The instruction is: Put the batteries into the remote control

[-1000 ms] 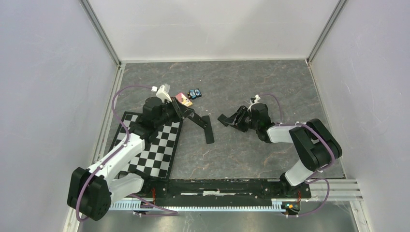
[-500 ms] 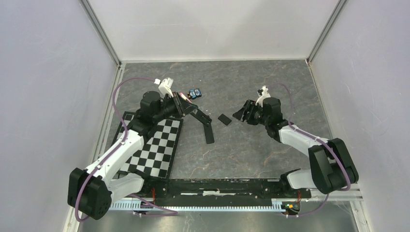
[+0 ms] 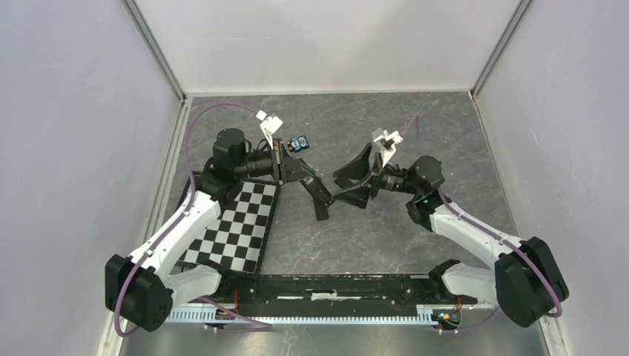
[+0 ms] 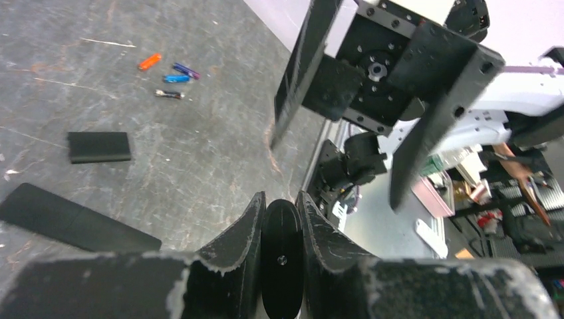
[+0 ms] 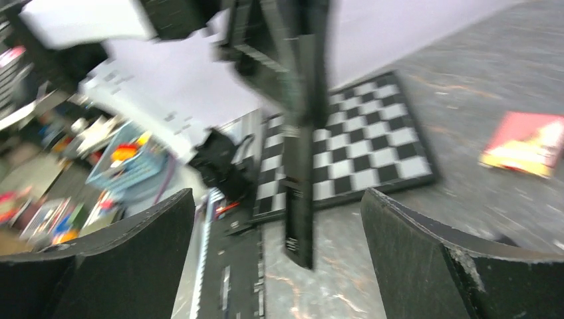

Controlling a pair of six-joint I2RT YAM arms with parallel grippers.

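Note:
My left gripper [image 3: 297, 172] is shut on one end of a black remote control [image 3: 317, 191], which is held off the table and slants toward the right arm. Its rounded end shows squeezed between the left fingers [image 4: 281, 259]. My right gripper [image 3: 343, 185] is wide open, facing the remote's free end [image 5: 299, 166] with nothing between its fingers [image 5: 133, 266]. The batteries lie on the dark table: orange [image 4: 149, 62], purple [image 4: 186, 70], blue [image 4: 176, 78]. A small black cover [image 4: 98, 146] lies flat near them.
A second black remote [image 3: 320, 211] lies on the table below the held one. A checkerboard mat [image 3: 237, 230] sits at the left. A blue-and-black gadget [image 3: 299, 142] and a red card [image 5: 525, 143] lie behind the left gripper. Grey walls enclose the table.
My right gripper has let go of the small black cover, opened wide and swung left to face the remote. My left gripper has turned and raised the remote toward it.

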